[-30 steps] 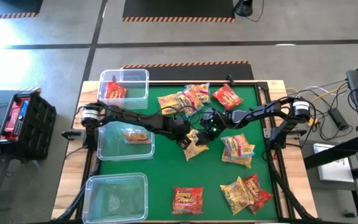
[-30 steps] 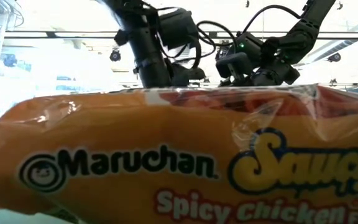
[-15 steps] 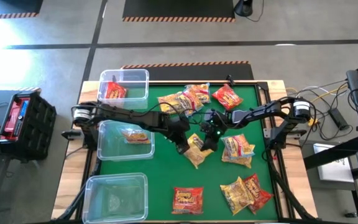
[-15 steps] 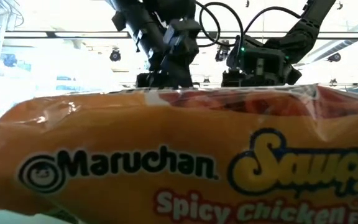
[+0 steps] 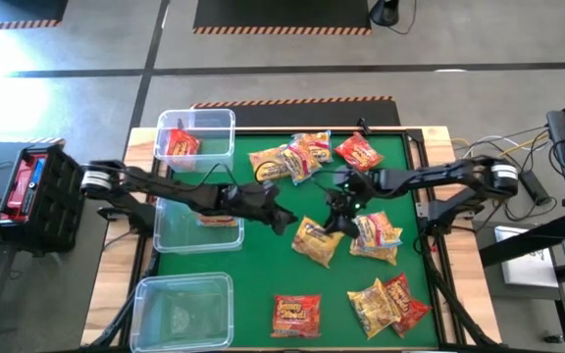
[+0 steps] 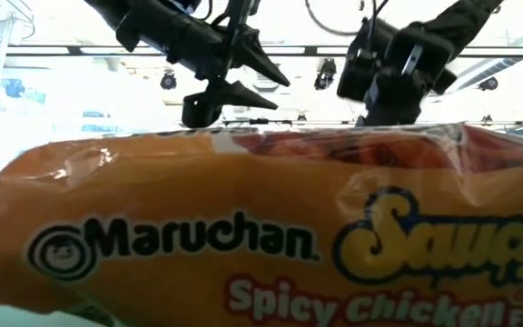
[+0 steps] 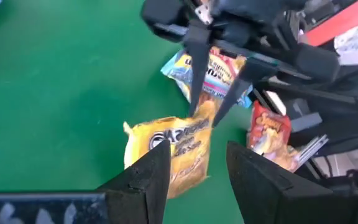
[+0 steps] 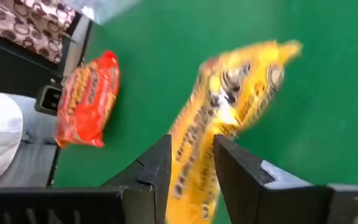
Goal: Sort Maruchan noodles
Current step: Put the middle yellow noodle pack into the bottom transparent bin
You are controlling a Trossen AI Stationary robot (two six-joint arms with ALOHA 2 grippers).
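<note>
A yellow Maruchan packet (image 5: 317,241) is at the middle of the green mat, under my right gripper (image 5: 337,216), which is shut on it. It also shows in the left wrist view (image 7: 173,152) and in the right wrist view (image 8: 229,99). My left gripper (image 5: 283,220) is open and hangs just left of the packet, its fingers pointing at it (image 7: 197,155) without touching. Other red, yellow and orange-blue packets lie flat on the mat. My right gripper pinches the yellow packet between its two fingers (image 8: 157,168) at its upper end (image 7: 201,119). It comes in at a slant. The packet hangs tilted below the fingers. Whether its lower end (image 7: 166,180) rests on the mat, I cannot tell.
Three clear bins line the left edge: the far bin (image 5: 226,120) holds a red packet, the middle bin (image 5: 165,230) a yellow one, and the near bin (image 5: 184,284) shows nothing inside. Packets lie at the far middle (image 5: 292,157), right (image 5: 376,233) and near right (image 5: 390,304). An orange packet (image 6: 243,236) fills the low view.
My left gripper has risen and now points at a slant toward the packet. My right gripper has shifted a little toward the near edge. The yellow packet has moved with it, toward the near right.
</note>
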